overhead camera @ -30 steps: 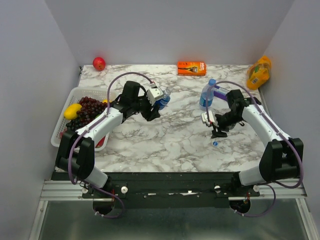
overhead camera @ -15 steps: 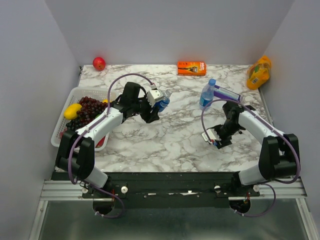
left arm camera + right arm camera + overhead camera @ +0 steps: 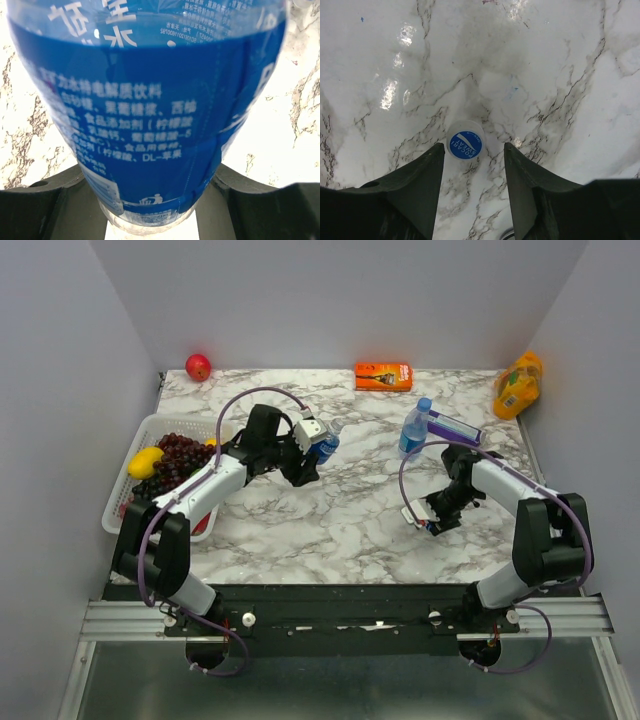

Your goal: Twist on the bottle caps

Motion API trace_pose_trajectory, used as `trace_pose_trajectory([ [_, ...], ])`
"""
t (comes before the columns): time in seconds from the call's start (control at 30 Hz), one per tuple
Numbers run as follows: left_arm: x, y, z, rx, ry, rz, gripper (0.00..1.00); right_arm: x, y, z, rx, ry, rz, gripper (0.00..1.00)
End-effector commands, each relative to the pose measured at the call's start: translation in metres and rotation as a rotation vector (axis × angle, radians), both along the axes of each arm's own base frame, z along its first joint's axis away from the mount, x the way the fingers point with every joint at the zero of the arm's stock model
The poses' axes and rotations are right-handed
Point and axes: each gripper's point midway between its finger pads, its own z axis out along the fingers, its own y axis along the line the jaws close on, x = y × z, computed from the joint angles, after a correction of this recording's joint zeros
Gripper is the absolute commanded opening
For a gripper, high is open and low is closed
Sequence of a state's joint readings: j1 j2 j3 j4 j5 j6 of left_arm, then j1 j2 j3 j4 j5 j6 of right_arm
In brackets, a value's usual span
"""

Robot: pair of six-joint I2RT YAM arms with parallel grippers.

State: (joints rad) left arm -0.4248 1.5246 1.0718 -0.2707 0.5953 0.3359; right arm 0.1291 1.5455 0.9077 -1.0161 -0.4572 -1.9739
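My left gripper point(image 3: 314, 447) is shut on a clear bottle with a blue label point(image 3: 325, 445) and holds it tilted above the table. The bottle fills the left wrist view point(image 3: 145, 100), between my dark fingers point(image 3: 45, 200). I see no cap on its neck. A second bottle point(image 3: 412, 432) stands upright further right with a blue cap point(image 3: 424, 404) on it. My right gripper point(image 3: 428, 522) is low over the table and open. A small blue-topped cap point(image 3: 465, 144) lies on the marble between its fingertips, close to the left finger point(image 3: 420, 175). The top view hides this cap.
A white basket point(image 3: 122, 502) with grapes point(image 3: 175, 460) and a lemon point(image 3: 145, 462) stands at the left edge. A red apple point(image 3: 198, 367), an orange box point(image 3: 383, 376) and a yellow-orange bag point(image 3: 517, 385) lie along the back. A purple-and-white tube point(image 3: 455, 427) lies beside the upright bottle.
My right gripper has moved toward the near edge and come down over the loose cap, which now sits between its open fingers. The left arm with its bottle has barely moved.
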Motion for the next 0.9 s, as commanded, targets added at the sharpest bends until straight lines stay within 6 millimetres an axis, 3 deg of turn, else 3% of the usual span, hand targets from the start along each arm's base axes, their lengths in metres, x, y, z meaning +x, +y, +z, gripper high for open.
trace_pose_trajectory([
  [0.0, 0.009, -0.005, 0.008, -0.019, -0.014, 0.005, 0.0, 0.003, 0.0, 0.0, -0.005, -0.012, 0.066, 0.57],
  [0.87, 0.008, -0.005, 0.0, -0.014, 0.008, 0.014, 0.0, -0.005, 0.002, -0.014, -0.023, 0.01, 0.103, 0.48],
])
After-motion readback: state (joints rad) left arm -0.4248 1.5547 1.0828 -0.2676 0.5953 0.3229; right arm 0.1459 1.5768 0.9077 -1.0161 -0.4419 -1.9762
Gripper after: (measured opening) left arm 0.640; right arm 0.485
